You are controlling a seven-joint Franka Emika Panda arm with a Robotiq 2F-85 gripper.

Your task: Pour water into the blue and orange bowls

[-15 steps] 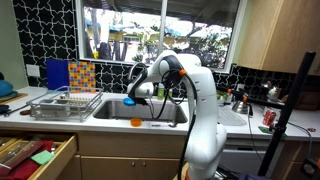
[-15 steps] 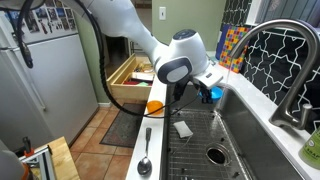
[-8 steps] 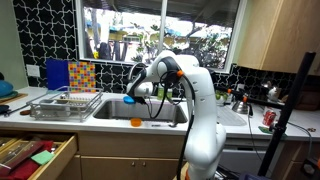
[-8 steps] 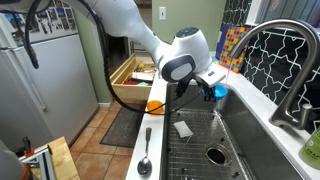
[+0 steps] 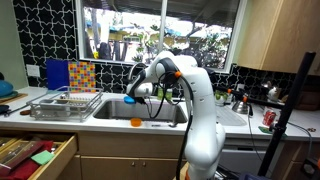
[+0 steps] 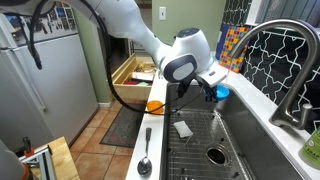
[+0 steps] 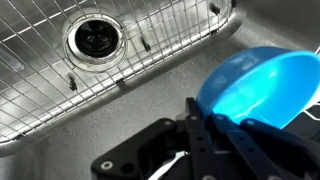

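Observation:
My gripper [image 7: 208, 125] is shut on the rim of the blue bowl [image 7: 262, 82] and holds it over the steel sink. In both exterior views the blue bowl [image 5: 130, 99] [image 6: 219, 92] hangs at the gripper [image 5: 136, 96] above the basin. The orange bowl [image 5: 136, 122] sits on the sink's front edge, and it also shows as the orange bowl [image 6: 154, 105] on the counter edge behind the arm. In the wrist view the bowl looks tilted, its glowing blue inside facing the camera. I cannot tell whether water is in it.
The sink [image 7: 60, 140] has a wire grid [image 7: 150, 50] and a drain [image 7: 96, 36]. A faucet [image 6: 290, 70] arches over the basin. A dish rack [image 5: 62, 104] stands on the counter, coloured boards [image 5: 70, 74] behind it. A spoon [image 6: 145, 155] lies on the counter edge, a drawer [image 5: 35, 155] is open.
The blue bowl has shifted slightly toward the faucet side with the gripper; otherwise nothing visibly moved.

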